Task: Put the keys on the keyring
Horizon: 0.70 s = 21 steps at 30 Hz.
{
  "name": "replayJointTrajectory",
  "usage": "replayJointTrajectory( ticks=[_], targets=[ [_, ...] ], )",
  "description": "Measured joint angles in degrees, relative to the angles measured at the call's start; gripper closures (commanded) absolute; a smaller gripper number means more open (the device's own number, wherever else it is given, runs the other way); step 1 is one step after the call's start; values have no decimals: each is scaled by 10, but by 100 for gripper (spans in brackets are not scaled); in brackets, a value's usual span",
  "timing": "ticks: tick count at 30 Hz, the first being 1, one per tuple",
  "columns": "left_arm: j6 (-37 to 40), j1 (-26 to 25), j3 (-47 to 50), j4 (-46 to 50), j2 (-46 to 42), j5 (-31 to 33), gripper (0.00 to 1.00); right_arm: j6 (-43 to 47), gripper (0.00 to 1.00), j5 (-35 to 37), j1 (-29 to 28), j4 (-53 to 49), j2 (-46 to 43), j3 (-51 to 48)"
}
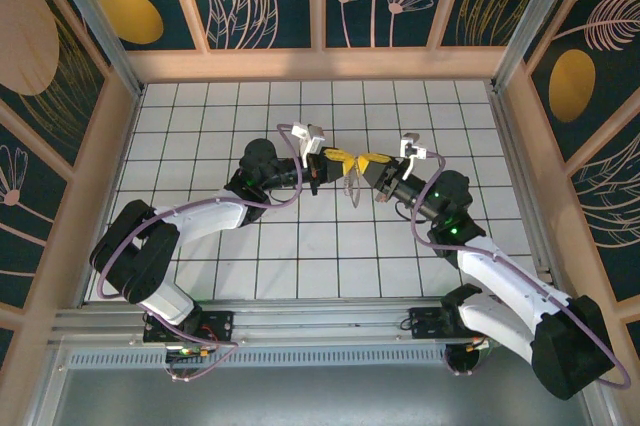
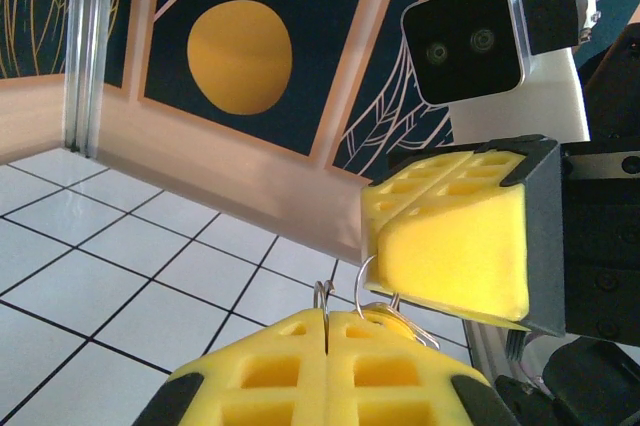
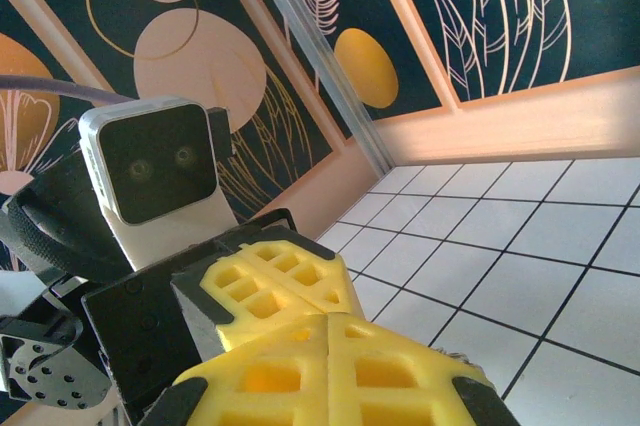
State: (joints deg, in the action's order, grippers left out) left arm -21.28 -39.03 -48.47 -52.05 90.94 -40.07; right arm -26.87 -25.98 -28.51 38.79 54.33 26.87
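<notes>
One keyring (image 2: 398, 321) (half hidden) hangs between left pincer (image 1: 340, 161) and right pincer (image 1: 372, 161).

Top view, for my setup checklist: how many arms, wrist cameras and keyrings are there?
Arms: 2
Wrist cameras: 2
Keyring: 1
Total: 5

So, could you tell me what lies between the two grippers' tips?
Thin wire loops of the keyring, between left gripper and right gripper, shown in the left wrist view.
</notes>
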Motion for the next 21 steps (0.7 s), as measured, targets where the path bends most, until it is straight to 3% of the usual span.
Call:
replayJointTrajectory(
  ticks=[21],
  targets=[
    [0, -1, -1, 0, 0, 1, 100, 0, 100, 10, 20, 14, 20, 3]
  ],
)
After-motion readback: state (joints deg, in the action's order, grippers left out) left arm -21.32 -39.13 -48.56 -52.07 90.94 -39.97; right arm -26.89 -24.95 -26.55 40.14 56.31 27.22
